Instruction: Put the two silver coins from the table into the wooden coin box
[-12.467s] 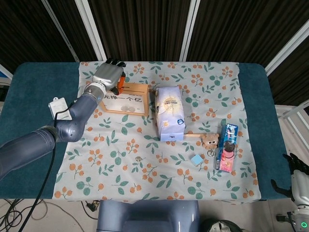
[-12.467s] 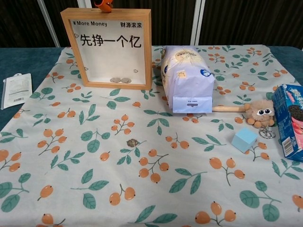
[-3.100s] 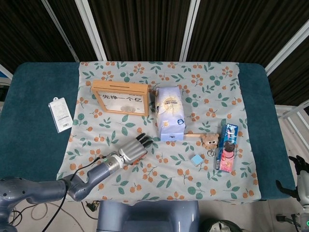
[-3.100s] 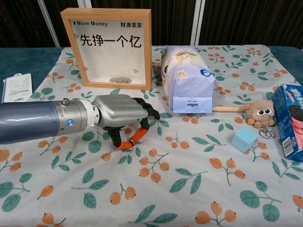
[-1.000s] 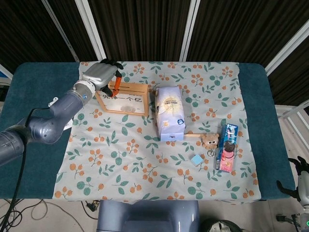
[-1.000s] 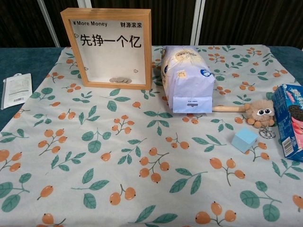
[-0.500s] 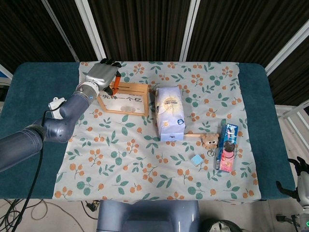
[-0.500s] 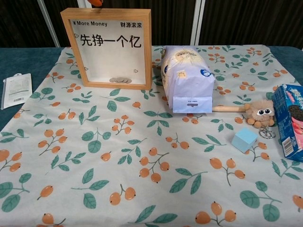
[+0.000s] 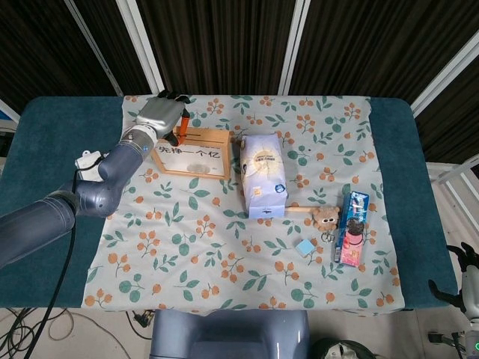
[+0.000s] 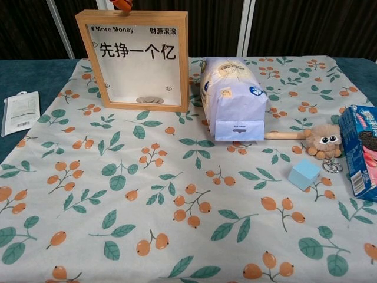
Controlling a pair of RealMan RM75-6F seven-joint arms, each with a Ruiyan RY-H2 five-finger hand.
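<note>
left hand point(image 10: 122, 5) cropped above, right hand point(image 9: 465, 283) cut off

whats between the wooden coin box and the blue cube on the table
The white bread bag lies between the wooden coin box and the blue cube, just right of the box. The chest view shows it best.

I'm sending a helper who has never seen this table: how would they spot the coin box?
On the floral tablecloth, look at the far left, left of the white bread bag. The wooden coin box stands upright there: a wood frame with a clear front, Chinese characters and "More Money" printed on it.
</note>
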